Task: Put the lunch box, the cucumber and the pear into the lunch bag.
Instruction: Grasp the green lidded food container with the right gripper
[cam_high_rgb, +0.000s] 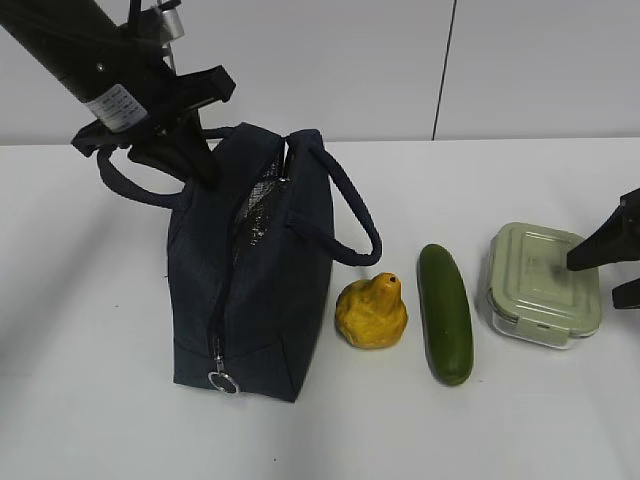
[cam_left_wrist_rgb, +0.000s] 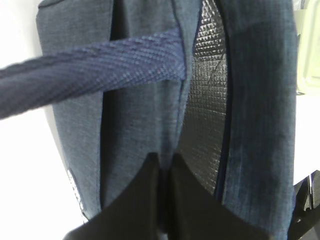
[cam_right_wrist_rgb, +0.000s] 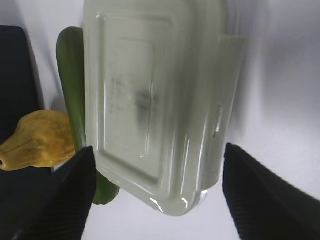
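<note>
The navy lunch bag (cam_high_rgb: 270, 300) stands on the white table with its top zipper parted, showing silver lining (cam_left_wrist_rgb: 205, 100). My left gripper (cam_high_rgb: 195, 160) is at the bag's far left top edge, shut on the fabric beside the opening (cam_left_wrist_rgb: 162, 160). A handle (cam_left_wrist_rgb: 90, 70) crosses in front of it. To the right of the bag lie the yellow pear (cam_high_rgb: 372, 312), the dark green cucumber (cam_high_rgb: 445, 310) and the sage-lidded lunch box (cam_high_rgb: 535, 280). My right gripper (cam_right_wrist_rgb: 157, 160) is open and straddles the right end of the lunch box (cam_right_wrist_rgb: 150, 90) without touching it.
The zipper's ring pull (cam_high_rgb: 222, 381) hangs at the bag's near end. The bag's right handle (cam_high_rgb: 350, 215) arches toward the pear. The cucumber (cam_right_wrist_rgb: 70, 75) lies close against the lunch box's left side, with the pear (cam_right_wrist_rgb: 37, 140) just left of it.
</note>
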